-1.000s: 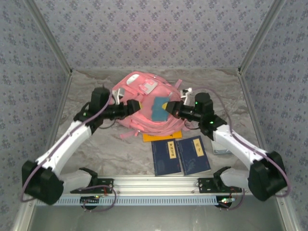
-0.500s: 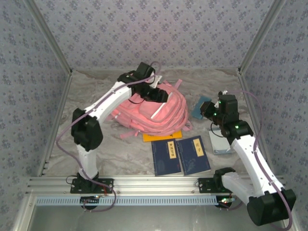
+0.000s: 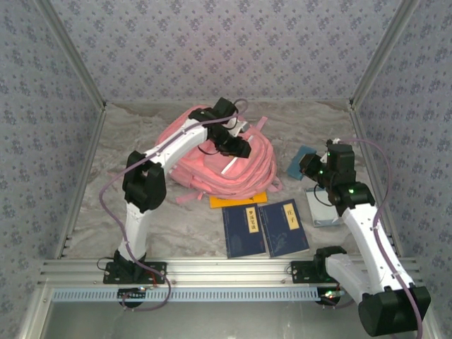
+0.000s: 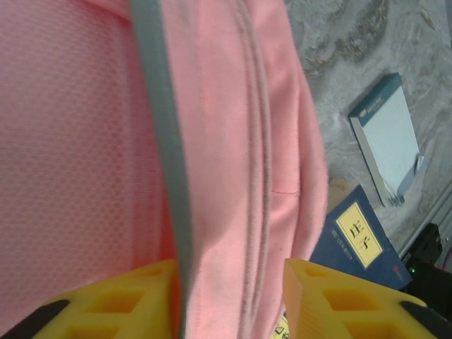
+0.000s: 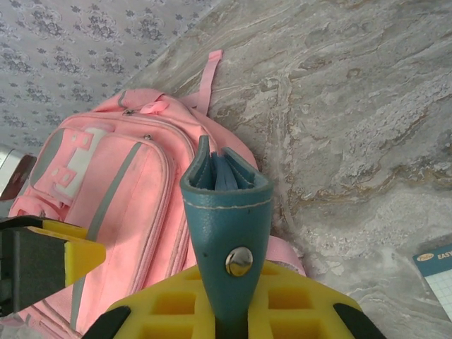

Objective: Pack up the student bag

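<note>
The student bag (image 3: 251, 169) is a big pink backpack lying at the table's middle back. My left gripper (image 3: 236, 145) reaches over its top. In the left wrist view the yellow fingers (image 4: 106, 307) straddle a raised fold of the bag (image 4: 226, 141) beside a grey strip. A sliver of gap shows at the right finger, so the left gripper (image 4: 229, 300) counts as open. My right gripper (image 3: 305, 164), right of the bag, is shut on a teal leather case (image 5: 226, 212) with a metal snap. The case (image 3: 300, 157) hangs above the table, its open end toward the bag (image 5: 134, 183).
Two dark blue books (image 3: 244, 229) (image 3: 284, 227) lie side by side in front of the bag. An orange book (image 3: 240, 199) pokes out from under it. A teal-edged notepad (image 3: 321, 208) lies at the right, under the right arm. Patterned walls enclose the marbled table (image 3: 141, 141).
The right gripper left the bag's middle and carried the teal case off to the right. The left arm came down, reached over the bag's top and narrowed its jaws round a fold.
</note>
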Controlling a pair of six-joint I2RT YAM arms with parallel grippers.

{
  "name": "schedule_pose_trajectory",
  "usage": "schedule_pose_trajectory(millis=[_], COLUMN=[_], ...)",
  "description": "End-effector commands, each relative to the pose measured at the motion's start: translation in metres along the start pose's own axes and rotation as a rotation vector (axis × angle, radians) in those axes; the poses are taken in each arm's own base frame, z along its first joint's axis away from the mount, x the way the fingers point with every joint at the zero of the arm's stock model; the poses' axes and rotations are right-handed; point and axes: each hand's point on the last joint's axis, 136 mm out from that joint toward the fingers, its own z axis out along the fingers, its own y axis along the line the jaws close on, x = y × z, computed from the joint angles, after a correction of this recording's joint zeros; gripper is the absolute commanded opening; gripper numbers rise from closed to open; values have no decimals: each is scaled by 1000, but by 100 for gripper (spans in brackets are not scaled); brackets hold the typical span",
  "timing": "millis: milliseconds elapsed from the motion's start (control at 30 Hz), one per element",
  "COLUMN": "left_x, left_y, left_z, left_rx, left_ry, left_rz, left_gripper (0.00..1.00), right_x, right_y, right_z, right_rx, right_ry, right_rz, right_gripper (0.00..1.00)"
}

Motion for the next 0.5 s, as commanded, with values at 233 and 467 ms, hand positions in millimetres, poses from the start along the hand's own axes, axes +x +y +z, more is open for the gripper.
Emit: schedule_pose_trajectory(millis=[233,467], left_x=[5,2], left_y=[-13,12], left_z=[9,22], left_rx=[-3,-120], left_ry=[27,45], left_rz=[63,46], left_gripper=[25,28], right_x=[14,18], right_y=[-5,-3], right_z=[15,17], right_rx=[-50,-76], right_ry=[63,81], right_rz=[69,97], right_gripper=[0,0])
